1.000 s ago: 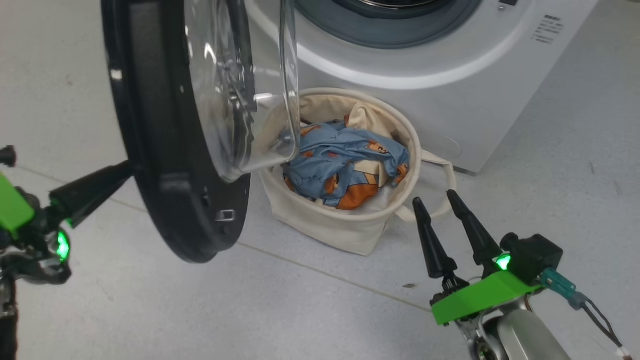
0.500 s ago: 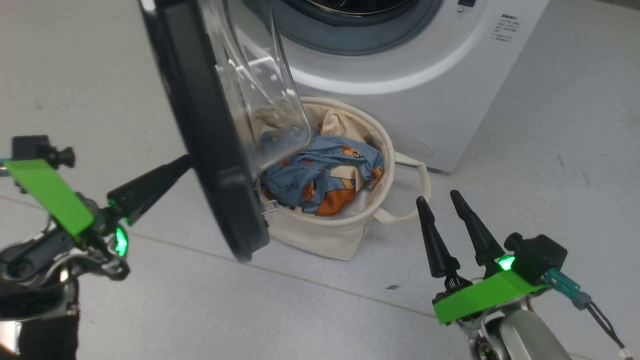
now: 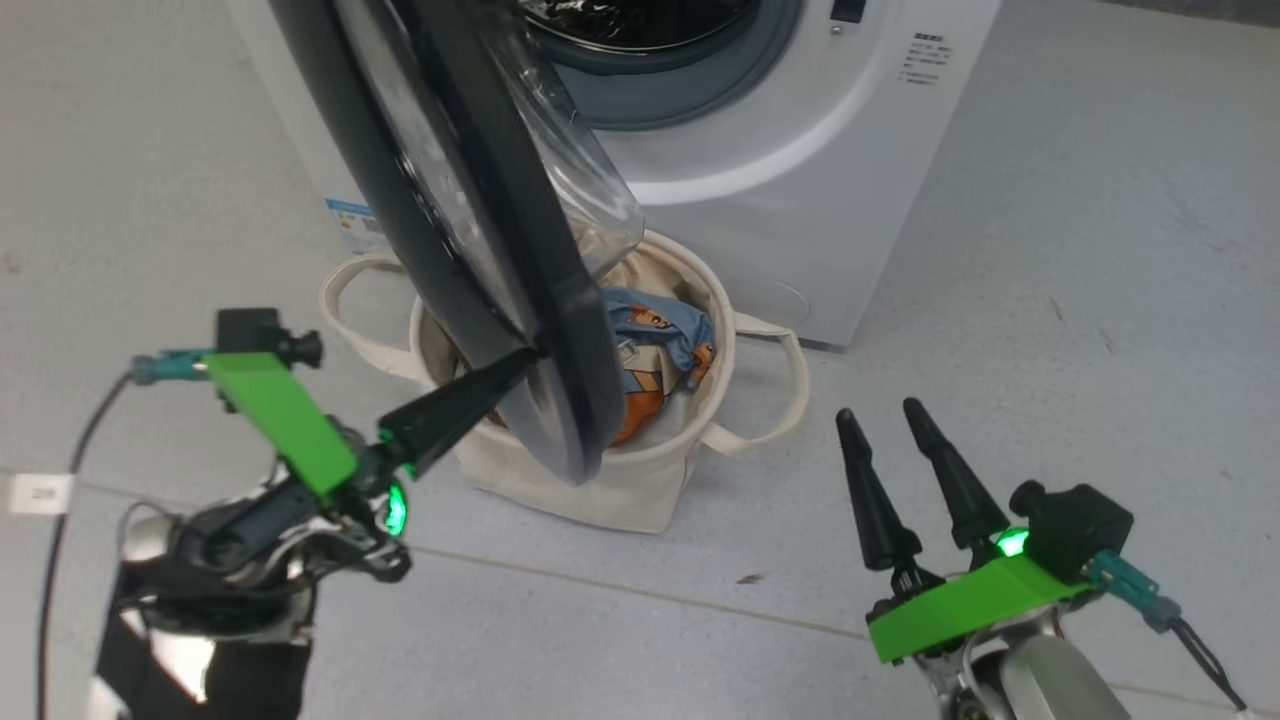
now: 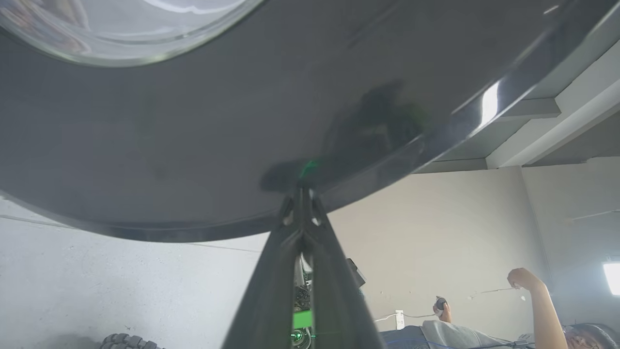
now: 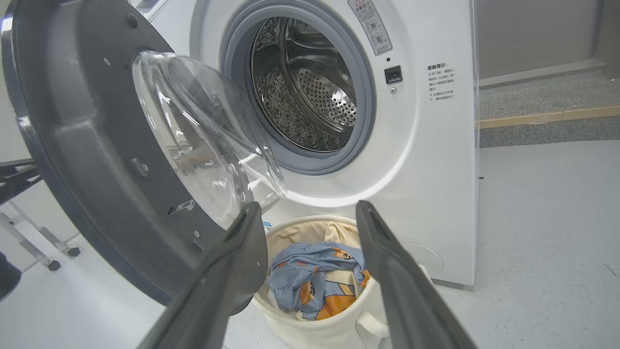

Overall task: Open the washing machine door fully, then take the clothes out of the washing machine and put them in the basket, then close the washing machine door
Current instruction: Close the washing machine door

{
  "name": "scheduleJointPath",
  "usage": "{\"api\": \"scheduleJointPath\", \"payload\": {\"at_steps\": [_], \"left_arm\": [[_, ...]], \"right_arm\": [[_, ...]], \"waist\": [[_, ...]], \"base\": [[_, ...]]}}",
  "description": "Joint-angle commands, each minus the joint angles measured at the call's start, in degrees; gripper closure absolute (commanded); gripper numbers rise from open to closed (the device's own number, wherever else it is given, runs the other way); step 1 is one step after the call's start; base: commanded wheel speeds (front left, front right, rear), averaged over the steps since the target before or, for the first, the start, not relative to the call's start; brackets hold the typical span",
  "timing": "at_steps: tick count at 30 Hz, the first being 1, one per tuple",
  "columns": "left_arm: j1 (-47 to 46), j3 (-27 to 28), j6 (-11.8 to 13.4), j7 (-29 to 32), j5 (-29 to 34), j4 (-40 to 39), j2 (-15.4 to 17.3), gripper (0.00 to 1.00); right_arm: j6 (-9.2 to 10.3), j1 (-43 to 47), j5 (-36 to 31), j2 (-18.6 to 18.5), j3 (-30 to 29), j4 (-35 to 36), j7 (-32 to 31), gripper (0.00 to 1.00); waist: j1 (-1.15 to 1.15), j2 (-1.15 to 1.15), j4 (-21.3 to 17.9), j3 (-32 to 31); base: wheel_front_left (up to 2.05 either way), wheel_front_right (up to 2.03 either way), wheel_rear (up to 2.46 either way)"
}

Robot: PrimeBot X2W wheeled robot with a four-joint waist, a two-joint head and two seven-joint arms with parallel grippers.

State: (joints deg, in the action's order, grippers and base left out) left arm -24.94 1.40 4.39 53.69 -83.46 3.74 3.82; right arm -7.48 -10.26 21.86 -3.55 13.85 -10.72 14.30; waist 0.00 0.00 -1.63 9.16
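The washing machine [image 3: 800,200] stands white ahead, and its steel drum [image 5: 305,87] looks bare inside. The washing machine door [image 3: 480,200], with black rim and glass bowl [image 5: 203,140], hangs half-swung over the basket [image 3: 640,490]. My left gripper [image 3: 525,358] is shut, and its tip presses on the door's glossy outer face [image 4: 193,145] near the lower rim. The clothes [image 3: 660,330], blue with orange bears, lie in the cream basket [image 5: 339,334], partly hidden by the door. My right gripper [image 3: 880,415] stands open on the basket's right, holding nothing.
A person [image 4: 533,310] with a raised arm sits by the far wall in the left wrist view. Metal frame legs [image 5: 29,242] stand left of the door. A grey raised step [image 5: 547,97] runs behind the machine's right side. A white tag [image 3: 40,492] hangs on the left gripper's cable.
The door has swung from wide open toward the machine, now covering part of the basket. My shut left gripper followed it rightward against its outer face. The head camera also shifted. The right gripper moved a little.
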Motion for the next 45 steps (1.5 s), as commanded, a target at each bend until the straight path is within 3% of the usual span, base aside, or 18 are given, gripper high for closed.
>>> {"api": "scheduleJointPath", "payload": {"at_steps": [1,15,25,31,36,40,43,45], "left_arm": [[-3.0,1.1,-0.8,-0.9,-0.4,-0.8,0.6,1.00],[-9.5,-5.5,-7.4,-11.7,-1.6,14.3,-0.9,1.00],[-14.0,-7.3,-9.9,-17.4,-2.0,22.9,-0.9,1.00],[-14.1,-9.7,-11.1,-16.7,-0.9,25.5,-0.3,1.00],[-12.5,-10.4,-11.7,-16.5,0.5,22.6,1.8,1.00],[-9.5,-13.0,-11.8,-19.2,6.6,18.1,5.3,1.00],[-7.0,-17.2,-11.8,-27.9,18.9,13.9,10.2,1.00],[-5.1,-19.0,-11.9,-34.2,24.7,12.7,11.8,1.00]], "right_arm": [[-0.01,-0.4,0.4,0.7,1.6,1.5,0.7,0.00],[-0.01,-0.1,1.8,0.7,3.9,1.4,0.7,0.00],[-0.01,0.0,1.9,0.7,4.0,1.4,0.7,0.00],[-0.01,0.3,1.8,0.7,3.6,1.6,0.7,0.00],[-0.01,-0.2,2.3,0.7,2.7,2.9,0.7,0.00],[-0.01,-0.4,2.3,0.7,2.1,3.6,0.7,0.00],[-0.01,-0.6,2.3,0.7,1.8,4.0,0.7,0.00],[-0.01,-0.5,2.6,0.7,1.8,4.4,0.7,0.00]], "waist": [[0.00,0.00,-0.6,-0.3],[0.00,0.00,-7.0,-0.4],[0.00,0.00,-10.5,-0.2],[0.00,0.00,-10.5,-0.3],[0.00,0.00,-8.5,0.3],[0.00,0.00,-6.5,0.5],[0.00,0.00,-4.8,0.6],[0.00,0.00,-3.6,0.5]], "base": [[0.00,0.00,0.00],[0.00,0.00,0.00],[0.00,0.00,0.00],[0.00,0.00,0.00],[0.00,0.00,0.00],[0.00,0.00,0.00],[0.00,0.00,0.00],[0.00,0.00,0.00]]}}
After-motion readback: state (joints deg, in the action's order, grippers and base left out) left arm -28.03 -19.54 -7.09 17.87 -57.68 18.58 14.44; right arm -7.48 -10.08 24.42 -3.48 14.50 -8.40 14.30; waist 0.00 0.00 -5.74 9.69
